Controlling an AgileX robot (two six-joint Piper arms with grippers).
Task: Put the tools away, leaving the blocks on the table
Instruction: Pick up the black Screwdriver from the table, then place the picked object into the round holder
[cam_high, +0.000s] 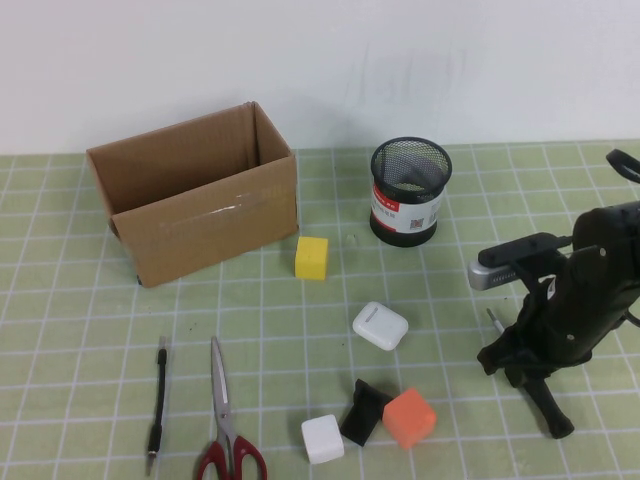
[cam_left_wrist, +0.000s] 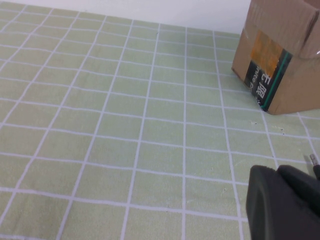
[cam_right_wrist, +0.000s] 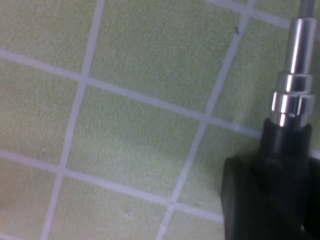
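Step in hand: stowing the screwdriver (cam_high: 548, 408). Right gripper (cam_high: 517, 352), at 3 o'clock on the table (cam_high: 80, 300), seemingly clenched on its handle. Next: lift, carry toward 11 o'clock, release into mesh cup (cam_high: 408, 190). Left gripper (cam_left_wrist: 282, 195) raised at front left, shut and empty.

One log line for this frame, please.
right gripper: shut on screwdriver, right of orange block | left gripper: raised at front left | scissors, pen rod: on mat

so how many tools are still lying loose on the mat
2: the pen-like rod and the scissors, side by side near the front left. A third, the screwdriver, is in the right hand.
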